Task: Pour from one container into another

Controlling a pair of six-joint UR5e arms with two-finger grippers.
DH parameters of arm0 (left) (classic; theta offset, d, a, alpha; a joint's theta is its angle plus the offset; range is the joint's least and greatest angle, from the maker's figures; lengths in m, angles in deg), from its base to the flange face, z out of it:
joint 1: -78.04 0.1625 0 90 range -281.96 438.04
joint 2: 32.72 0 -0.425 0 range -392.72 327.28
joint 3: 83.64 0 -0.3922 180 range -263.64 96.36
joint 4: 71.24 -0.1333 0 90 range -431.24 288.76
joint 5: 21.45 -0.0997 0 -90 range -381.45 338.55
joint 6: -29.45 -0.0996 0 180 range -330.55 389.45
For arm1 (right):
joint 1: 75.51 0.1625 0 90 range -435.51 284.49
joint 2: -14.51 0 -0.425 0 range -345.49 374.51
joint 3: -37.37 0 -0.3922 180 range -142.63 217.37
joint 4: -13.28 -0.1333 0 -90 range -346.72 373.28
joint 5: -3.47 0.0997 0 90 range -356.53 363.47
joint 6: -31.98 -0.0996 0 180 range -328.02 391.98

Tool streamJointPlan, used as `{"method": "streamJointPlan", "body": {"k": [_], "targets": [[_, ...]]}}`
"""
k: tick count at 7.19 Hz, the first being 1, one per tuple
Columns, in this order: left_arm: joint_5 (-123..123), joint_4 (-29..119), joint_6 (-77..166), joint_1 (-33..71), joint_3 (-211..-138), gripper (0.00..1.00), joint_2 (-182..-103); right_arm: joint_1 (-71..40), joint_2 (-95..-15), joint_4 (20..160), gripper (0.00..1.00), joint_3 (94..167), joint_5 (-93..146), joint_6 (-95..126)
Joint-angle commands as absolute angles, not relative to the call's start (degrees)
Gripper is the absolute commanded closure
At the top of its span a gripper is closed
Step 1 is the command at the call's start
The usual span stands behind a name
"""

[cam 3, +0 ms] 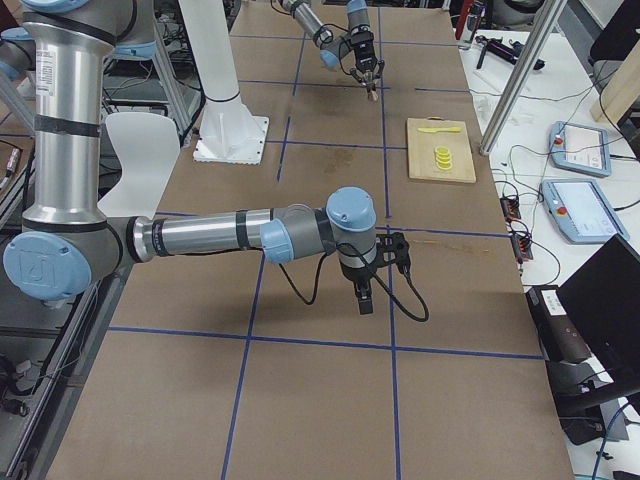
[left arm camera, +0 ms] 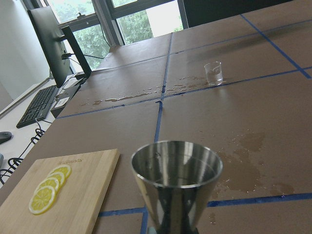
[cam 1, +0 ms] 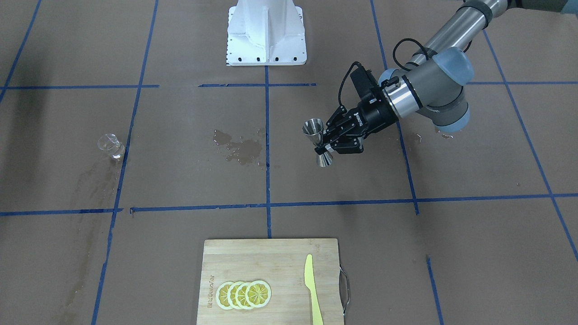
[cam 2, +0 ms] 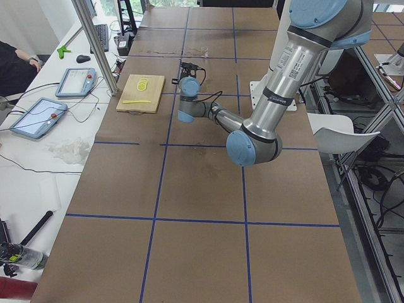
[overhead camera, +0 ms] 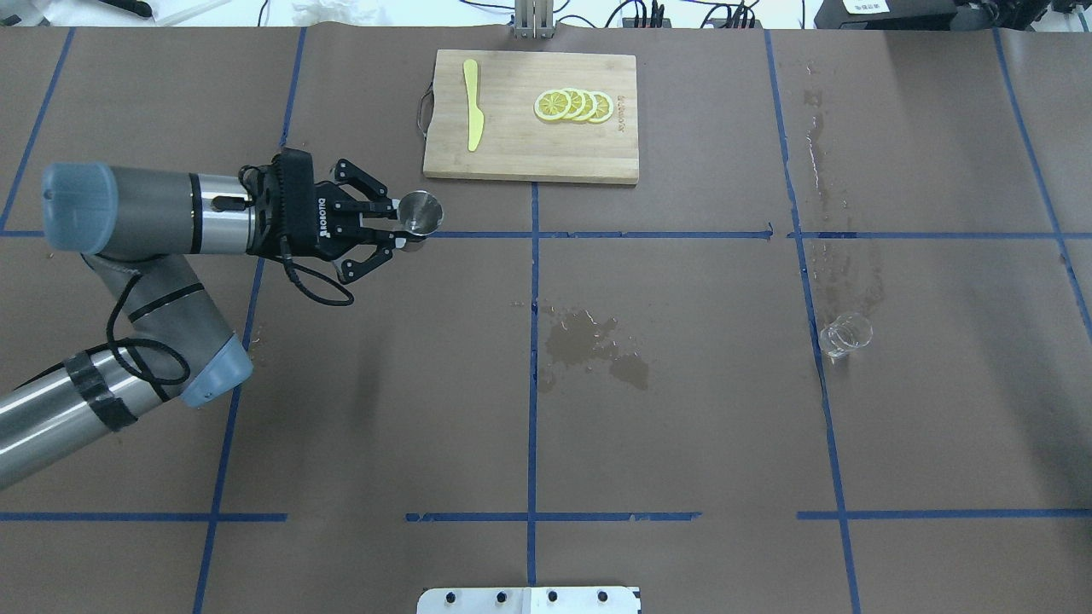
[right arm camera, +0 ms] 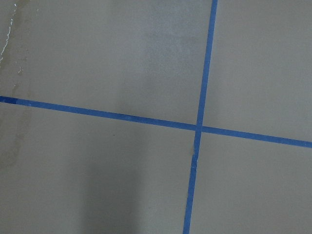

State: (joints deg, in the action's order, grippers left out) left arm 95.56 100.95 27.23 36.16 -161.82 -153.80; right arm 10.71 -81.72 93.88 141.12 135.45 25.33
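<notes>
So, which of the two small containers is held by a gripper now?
The steel jigger, gripped at its waist by the left gripper; the clear glass cup stands alone on the table.

My counter (overhead camera: 682, 426) is covered in brown paper crossed by blue tape lines (overhead camera: 531, 384), daylight and green trees show through the windows (left arm camera: 136, 27) past a dark monitor (left arm camera: 46, 44) and keyboard (left arm camera: 36, 105), and a white chair (cam 3: 130, 150) stands beside it.
</notes>
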Motion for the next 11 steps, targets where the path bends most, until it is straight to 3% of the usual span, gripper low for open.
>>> {"method": "streamJointPlan", "body": {"k": [1, 5, 8, 11], "targets": [[95.4, 100.6, 33.5, 38.6, -159.5, 1.0, -157.3, 10.7, -81.6, 93.9, 0.0, 141.1, 135.4, 24.8], [95.2, 100.7, 33.6, 41.7, -159.1, 1.0, -159.8, 10.7, -80.9, 93.8, 0.0, 142.6, 135.7, 24.2], [95.2, 100.7, 34.6, 41.8, -159.0, 1.0, -160.0, 9.9, -81.2, 93.7, 0.0, 149.2, 138.8, 11.7], [95.0, 100.9, 34.8, 41.7, -159.1, 1.0, -159.9, -4.3, -82.2, 88.0, 0.0, 158.3, 131.8, -13.5]]}}
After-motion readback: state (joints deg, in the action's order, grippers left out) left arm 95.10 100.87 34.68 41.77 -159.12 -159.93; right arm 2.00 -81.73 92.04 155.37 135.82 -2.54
